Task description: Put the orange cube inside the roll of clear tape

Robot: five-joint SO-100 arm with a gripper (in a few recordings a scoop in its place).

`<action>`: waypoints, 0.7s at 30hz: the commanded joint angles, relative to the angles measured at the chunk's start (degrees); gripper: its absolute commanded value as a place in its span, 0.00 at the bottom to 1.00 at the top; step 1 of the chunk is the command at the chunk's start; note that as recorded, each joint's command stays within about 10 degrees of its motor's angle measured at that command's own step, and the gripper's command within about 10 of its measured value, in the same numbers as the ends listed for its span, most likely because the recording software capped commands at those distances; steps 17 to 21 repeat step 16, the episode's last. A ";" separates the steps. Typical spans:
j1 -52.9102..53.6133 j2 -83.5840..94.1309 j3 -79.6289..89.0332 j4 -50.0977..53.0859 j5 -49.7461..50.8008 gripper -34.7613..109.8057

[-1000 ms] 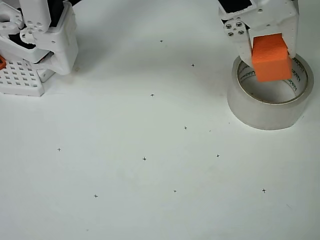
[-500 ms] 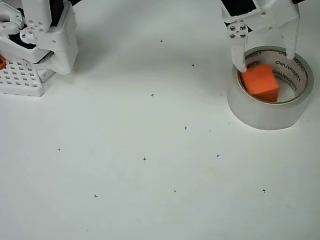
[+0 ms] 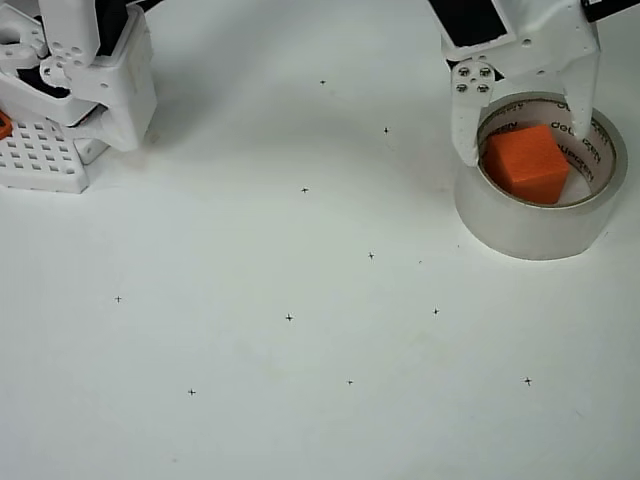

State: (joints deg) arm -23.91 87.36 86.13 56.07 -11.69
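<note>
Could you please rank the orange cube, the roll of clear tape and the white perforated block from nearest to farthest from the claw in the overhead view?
From the claw:
1. Orange cube, between the open fingers, inside the roll.
2. Roll of clear tape, ringing the cube at right.
3. White perforated block, far left edge.

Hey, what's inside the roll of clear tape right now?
The orange cube sits inside the roll of clear tape, within the white core. The open gripper hangs above, its fingers covering parts of the rim. The floor of the hole under the cube is hidden.
</note>
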 commanded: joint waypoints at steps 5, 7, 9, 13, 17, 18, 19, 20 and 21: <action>2.37 5.62 -4.31 2.72 -0.88 0.52; 3.43 6.86 -4.04 2.72 -0.88 0.52; 4.48 8.17 -1.85 2.55 -0.70 0.52; 5.80 10.02 1.23 2.37 -0.53 0.52; 6.33 10.90 2.64 2.37 -0.53 0.52; 6.33 10.90 2.64 2.37 -0.53 0.52; 6.33 10.90 2.64 2.37 -0.53 0.52; 6.33 10.90 2.64 2.37 -0.53 0.52; 6.33 10.90 2.64 2.37 -0.53 0.52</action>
